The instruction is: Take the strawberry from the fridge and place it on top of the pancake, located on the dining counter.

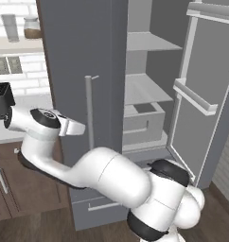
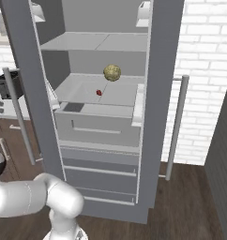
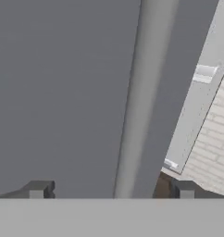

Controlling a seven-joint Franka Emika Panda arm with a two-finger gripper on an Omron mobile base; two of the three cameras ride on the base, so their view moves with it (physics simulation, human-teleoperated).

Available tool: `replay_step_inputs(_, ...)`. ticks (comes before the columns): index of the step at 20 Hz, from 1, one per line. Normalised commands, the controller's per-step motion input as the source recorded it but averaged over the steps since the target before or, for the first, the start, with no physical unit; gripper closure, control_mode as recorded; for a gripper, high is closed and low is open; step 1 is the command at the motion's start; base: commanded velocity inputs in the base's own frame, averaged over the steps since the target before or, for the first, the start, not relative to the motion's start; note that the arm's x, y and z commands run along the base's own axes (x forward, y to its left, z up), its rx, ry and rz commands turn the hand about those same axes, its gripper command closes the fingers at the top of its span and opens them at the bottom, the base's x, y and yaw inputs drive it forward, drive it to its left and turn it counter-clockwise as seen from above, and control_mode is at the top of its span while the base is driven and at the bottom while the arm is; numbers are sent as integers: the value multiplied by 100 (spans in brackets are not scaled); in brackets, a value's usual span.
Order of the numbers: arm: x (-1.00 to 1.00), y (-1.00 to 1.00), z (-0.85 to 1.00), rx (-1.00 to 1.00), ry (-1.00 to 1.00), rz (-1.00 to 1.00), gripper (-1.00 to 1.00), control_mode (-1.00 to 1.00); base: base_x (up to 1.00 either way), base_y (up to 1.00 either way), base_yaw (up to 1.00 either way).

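Note:
The fridge (image 2: 157,70) stands with both doors swung open. The strawberry (image 2: 99,92), tiny and red, lies on a pale middle shelf (image 2: 115,93) above a drawer. My gripper (image 3: 111,190) is open; its fingertips (image 3: 37,190) are short of the left door's vertical bar handle (image 3: 132,115). From the left base, my gripper (image 1: 81,127) sits just left of that handle (image 1: 89,113) on the door's outer face, and nothing is held. The pancake and the dining counter are out of view.
A lumpy yellow-green ball (image 2: 112,72) rests behind the strawberry on the same shelf. The right door (image 1: 201,94) juts out, its handle (image 2: 174,131) near the brick wall. Brown cabinets (image 1: 12,189) and a black appliance (image 1: 3,97) lie to the left.

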Motion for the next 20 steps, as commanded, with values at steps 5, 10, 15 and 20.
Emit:
replay_step_inputs(5, -100, -86, 0, 41, 0, 36, -100, -100, 0, 0, 0)
replay_step_inputs(10, -76, -97, 12, 55, 0, 34, -100, -100, 0, 0, 0)
replay_step_inputs(15, -26, -90, 43, 75, -2, 29, -100, -100, 0, 0, 0)
replay_step_inputs(20, 0, -100, 54, 81, 16, 13, -100, -100, 0, 0, 0)
